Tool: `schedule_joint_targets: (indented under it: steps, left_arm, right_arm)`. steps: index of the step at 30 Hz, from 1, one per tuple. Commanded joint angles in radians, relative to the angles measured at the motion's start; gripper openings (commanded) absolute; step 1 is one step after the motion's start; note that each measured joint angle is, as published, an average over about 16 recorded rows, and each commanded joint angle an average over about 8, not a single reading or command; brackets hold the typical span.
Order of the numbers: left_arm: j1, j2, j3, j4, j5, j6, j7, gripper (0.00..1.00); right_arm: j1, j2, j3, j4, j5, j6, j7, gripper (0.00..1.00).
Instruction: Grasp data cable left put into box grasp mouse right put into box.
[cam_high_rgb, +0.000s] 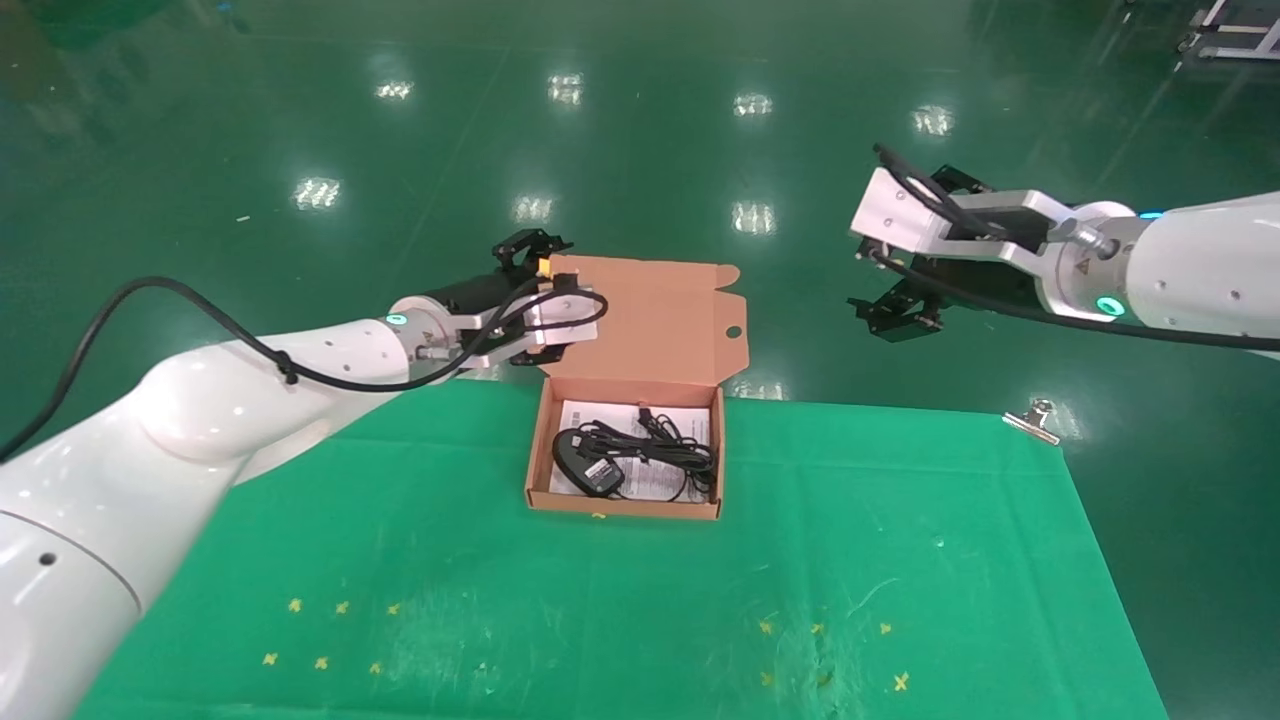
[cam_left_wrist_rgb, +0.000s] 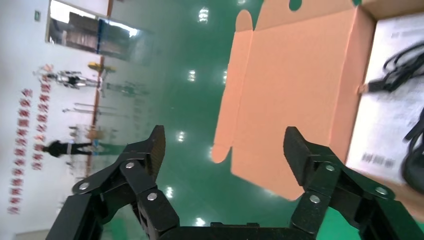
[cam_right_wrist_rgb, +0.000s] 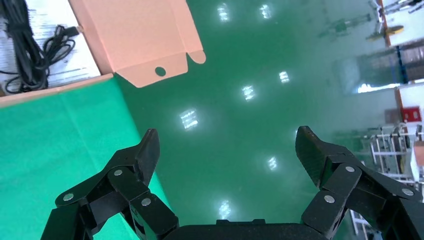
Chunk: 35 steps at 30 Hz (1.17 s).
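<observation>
The salmon-orange box (cam_high_rgb: 540, 455) stands open on the green table, its lid (cam_high_rgb: 650, 320) upright at the back. Inside, on a white leaflet (cam_high_rgb: 585, 412), lie the black mouse (cam_high_rgb: 582, 463) at the left and the black data cable (cam_high_rgb: 672, 452) bundle to its right, tangled with the mouse's cord. My left gripper (cam_high_rgb: 545, 300) is open and empty, raised beside the lid's left edge; the left wrist view shows the lid (cam_left_wrist_rgb: 290, 90) beyond the open gripper (cam_left_wrist_rgb: 226, 147). My right gripper (cam_high_rgb: 872, 250) is open and empty, raised beyond the table's far right. It also shows in the right wrist view (cam_right_wrist_rgb: 227, 145).
A green cloth (cam_high_rgb: 900, 560) covers the table and carries small yellow marks. A metal clip (cam_high_rgb: 1032, 420) grips its far right corner. Shiny green floor lies beyond the table's far edge. The right wrist view shows the box's lid (cam_right_wrist_rgb: 135, 35) and the cable (cam_right_wrist_rgb: 30, 50).
</observation>
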Motion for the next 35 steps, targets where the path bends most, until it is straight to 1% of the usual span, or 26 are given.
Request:
schedule_joint_targets:
  steps: [1, 32, 35]
  left_arm:
    - [0.003, -0.007, -0.005, -0.007, -0.011, 0.004, -0.009, 1.0]
    - [0.245, -0.387, -0.286, -0.417, -0.403, 0.574, -0.424, 1.0]
    - [0.256, -0.406, -0.299, -0.437, -0.422, 0.601, -0.444, 1.0]
  right_arm:
    - [-0.004, 0.004, 0.009, 0.007, 0.01, -0.01, -0.011, 1.0]
    - [-0.426, 0.113, 0.562, 0.027, 0.679, -0.435, -0.391, 1.0]
    - [-0.447, 0.119, 0.589, 0.028, 0.712, -0.456, -0.41, 1.0]
